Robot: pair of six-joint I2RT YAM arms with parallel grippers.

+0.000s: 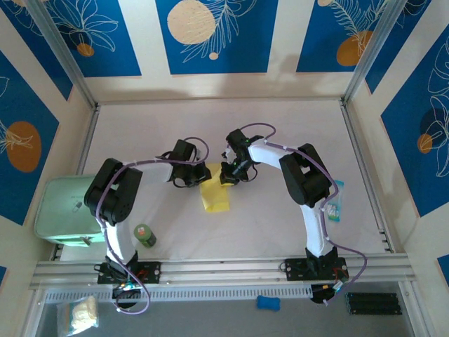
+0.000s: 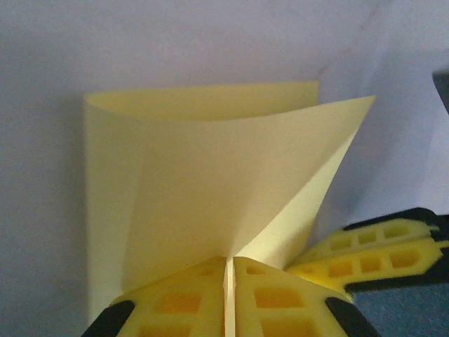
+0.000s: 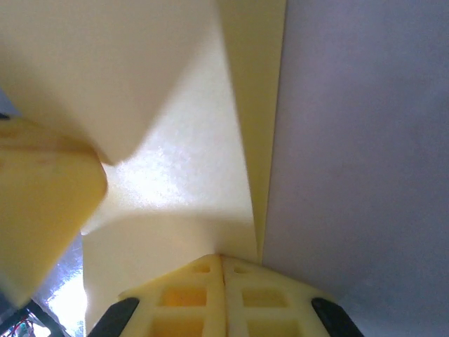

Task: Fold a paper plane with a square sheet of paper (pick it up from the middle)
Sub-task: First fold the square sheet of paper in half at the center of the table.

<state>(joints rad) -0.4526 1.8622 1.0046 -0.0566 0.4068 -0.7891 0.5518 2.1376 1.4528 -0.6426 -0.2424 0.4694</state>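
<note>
The left gripper [image 2: 229, 272] is slightly open around the edge of the square sheet of paper [image 2: 210, 182], which rises from its fingers as a curled, folded-over flap. The right gripper [image 3: 222, 265] is clamped on the sheet. Both meet around the middle of the surface [image 1: 280, 133], with the sheet between them and reaching toward the near edge. A green bottle [image 1: 144, 235] stands toward the near-left corner.
</note>
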